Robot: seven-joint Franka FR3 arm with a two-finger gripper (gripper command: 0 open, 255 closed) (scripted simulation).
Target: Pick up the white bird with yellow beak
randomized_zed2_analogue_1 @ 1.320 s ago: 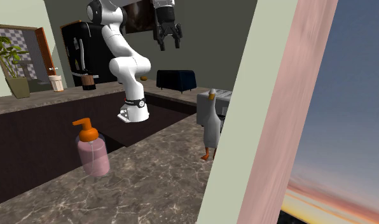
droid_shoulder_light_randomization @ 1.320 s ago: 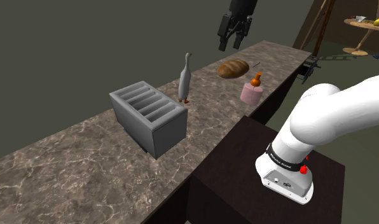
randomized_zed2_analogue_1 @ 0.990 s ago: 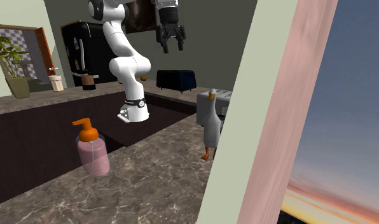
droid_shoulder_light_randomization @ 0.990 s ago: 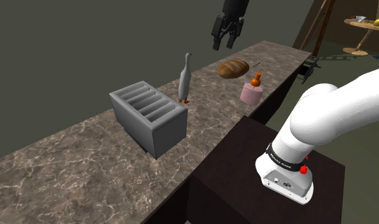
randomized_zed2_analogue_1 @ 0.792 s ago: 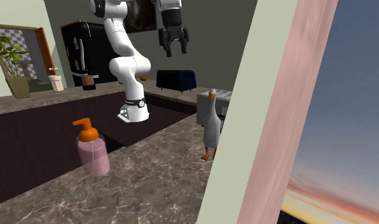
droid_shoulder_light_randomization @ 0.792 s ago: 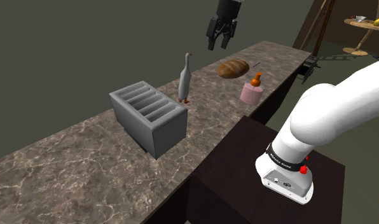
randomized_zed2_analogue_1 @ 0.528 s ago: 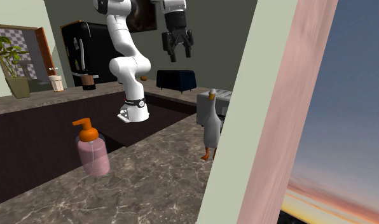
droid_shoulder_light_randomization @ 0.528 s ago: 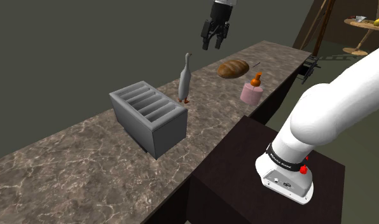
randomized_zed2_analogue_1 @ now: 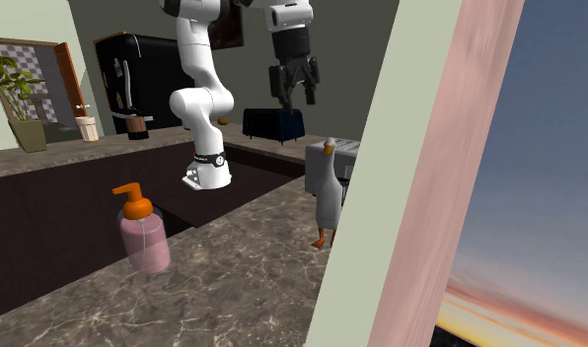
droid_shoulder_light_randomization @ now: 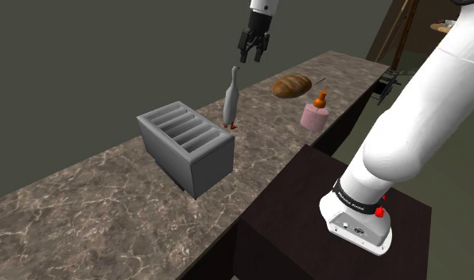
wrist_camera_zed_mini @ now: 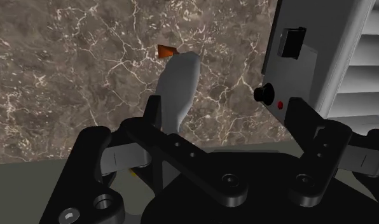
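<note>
— While the black gripper (droid_shoulder_light_randomization: 251, 54) hangs released, its fingers (wrist_camera_zed_mini: 304, 121) spread apart and clasping nothing, how far along is the pick-up?

— Early, by my reading. The approach looks nearly finished. The descent, the squeeze and the lift are all left to do. The pale bird (droid_shoulder_light_randomization: 231, 99) stands upright and untouched on its orange feet on the marbled desk (droid_shoulder_light_randomization: 108, 191). In the shoulder view the gripper sits high, between one and two o'clock from the bird's head.

— And from the hand's own camera?

— The bird's head and yellow beak (wrist_camera_zed_mini: 166, 51) lie below the gripper, closer to one finger than to the other. A small sideways correction seems called for before any drop.

— Count the cast for the caption.

— One bird and one gripper. One grey slotted toaster (droid_shoulder_light_randomization: 186, 147) stands just beside the bird, at eight o'clock from its feet in the shoulder view. One brown loaf (droid_shoulder_light_randomization: 292, 86) lies at two o'clock. One pink soap dispenser (droid_shoulder_light_randomization: 314, 115) with an orange pump stands at three o'clock. Both are well apart from the bird.

— Anything in the way?

— Only the toaster stands close, so I judge the path down to be open.
</note>
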